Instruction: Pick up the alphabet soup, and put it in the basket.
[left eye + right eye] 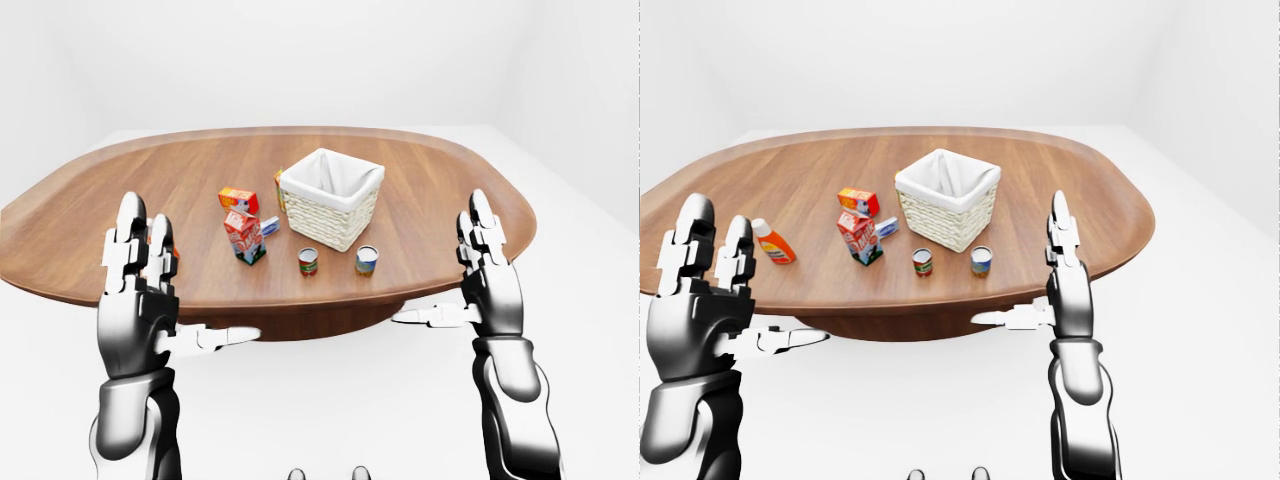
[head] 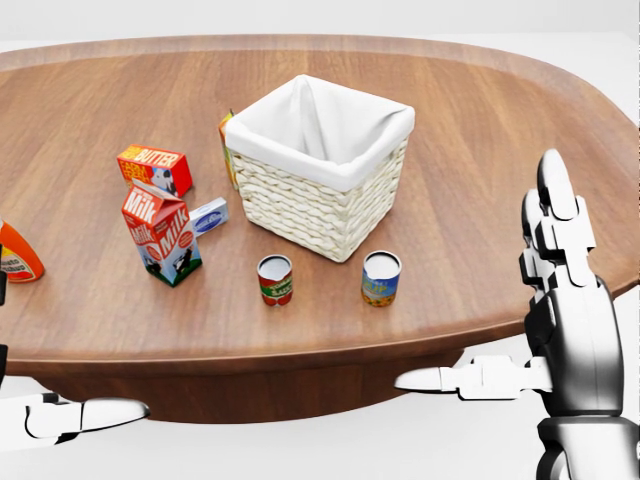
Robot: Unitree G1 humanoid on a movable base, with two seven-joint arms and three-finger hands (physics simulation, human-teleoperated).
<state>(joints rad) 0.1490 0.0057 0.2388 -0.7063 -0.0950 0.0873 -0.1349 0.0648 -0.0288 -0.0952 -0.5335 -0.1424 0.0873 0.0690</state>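
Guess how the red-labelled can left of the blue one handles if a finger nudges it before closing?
The red-labelled can stands upright on the table, so a low nudge probably slides it. It looks rigid, so it should not dent. Tipped over, its round body would likely roll, perhaps toward the blue-labelled can or the table's near edge.

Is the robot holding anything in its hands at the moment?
No. The left hand and right hand are raised with fingers open and empty, short of the table.

Left hand (image 1: 135, 300) and right hand (image 1: 490, 285) raised upright, fingers (image 1: 128, 232) spread, holding nothing.
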